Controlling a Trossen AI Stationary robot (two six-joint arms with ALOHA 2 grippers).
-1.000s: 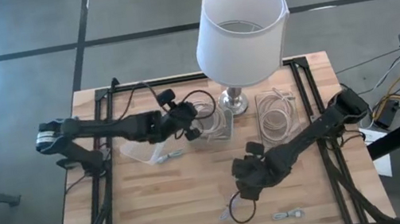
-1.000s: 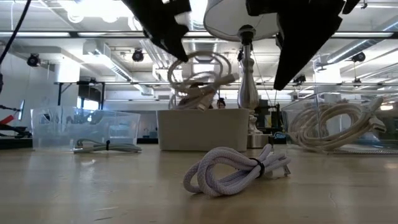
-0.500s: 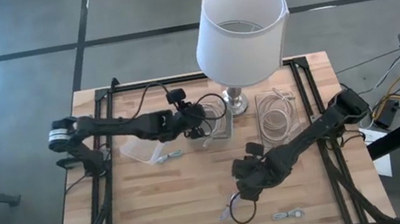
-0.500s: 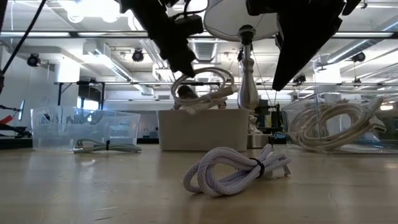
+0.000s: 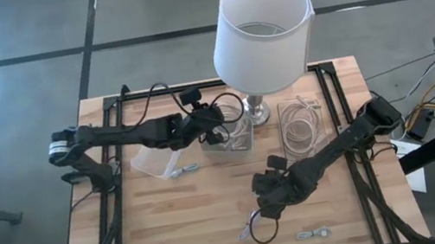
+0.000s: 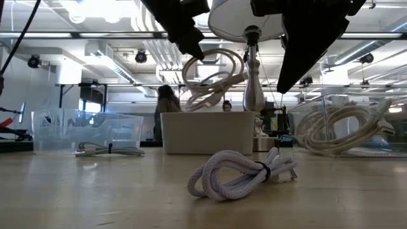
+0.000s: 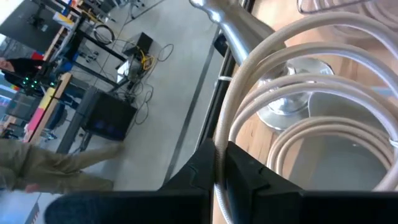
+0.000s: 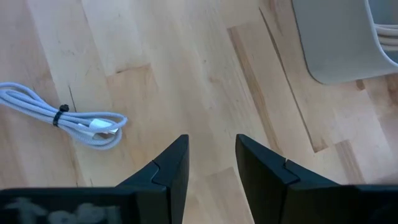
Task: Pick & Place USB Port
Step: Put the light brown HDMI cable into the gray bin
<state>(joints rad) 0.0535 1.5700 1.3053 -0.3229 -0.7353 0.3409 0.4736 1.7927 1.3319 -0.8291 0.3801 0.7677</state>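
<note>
My left gripper is shut on a coil of beige USB cable. The coil hangs above the middle grey box, which sits next to the lamp base. In the left wrist view the coil's loops spread over the lamp base and the box. My right gripper is open and hovers over bare wood near the table's middle. A tied white cable bundle lies flat on the table near the front edge, apart from both grippers. My left gripper pinches one strand of the beige coil between its two fingers, coming from above. The coil is lifted clear and hangs below the fingers, its loops loose, above the middle box and not touching it in the low view.
A tall lamp with a white shade stands at the far middle. A clear bin sits on the left with a small cable beside it. Another bin of coiled cables stands on the right. A black loop lies below the right gripper.
My left gripper moved toward the table's right, nearer the lamp. It lowered the coil toward the middle box, then rose again. The coil, still held, now hangs higher above the box.
</note>
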